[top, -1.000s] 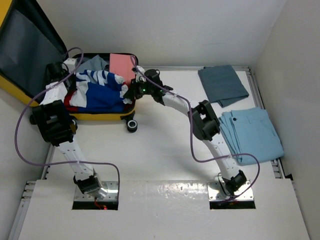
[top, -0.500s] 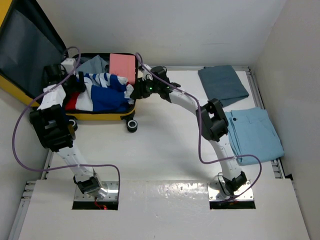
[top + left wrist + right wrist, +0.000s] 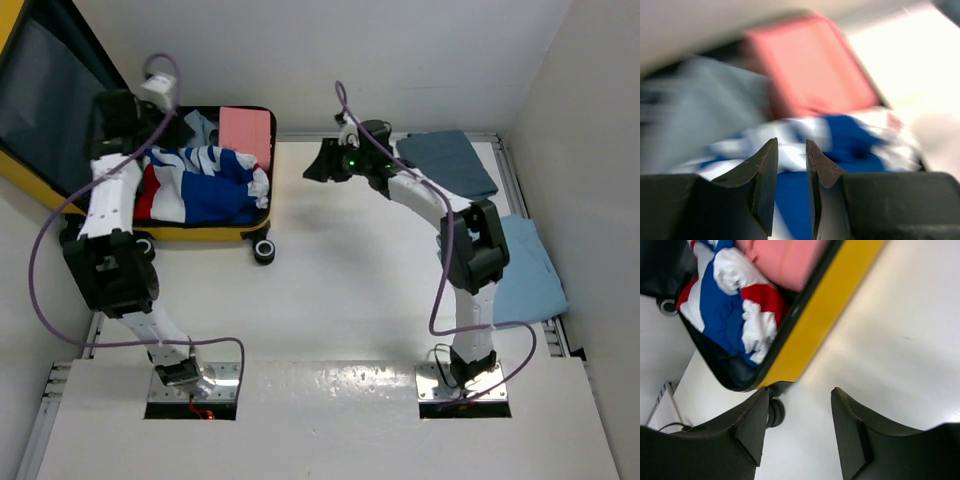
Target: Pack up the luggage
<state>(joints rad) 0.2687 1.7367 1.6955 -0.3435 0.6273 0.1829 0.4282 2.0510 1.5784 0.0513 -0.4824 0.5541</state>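
Observation:
The luggage (image 3: 200, 234) lies open at the back left, its lid (image 3: 45, 100) propped up. Inside it are a blue, white and red garment (image 3: 205, 185), a pink item (image 3: 247, 135) and a grey-blue cloth (image 3: 195, 125). My left gripper (image 3: 160, 125) hovers over the case's back left corner. Its jaws (image 3: 791, 142) stand a narrow gap apart with nothing between them, above the blurred garment (image 3: 850, 135). My right gripper (image 3: 312, 168) hangs open over bare table just right of the case. Its view (image 3: 800, 400) shows the yellow rim (image 3: 815, 315) and a wheel (image 3: 776, 412).
A folded dark grey-blue garment (image 3: 447, 170) lies at the back right. Folded light blue trousers (image 3: 520, 265) lie along the right edge, partly behind the right arm. Walls close in at the back and on both sides.
Both grippers have opened and left the clothes in the case. The left one rose toward the back left corner. The right one swung right, off the case's rim.

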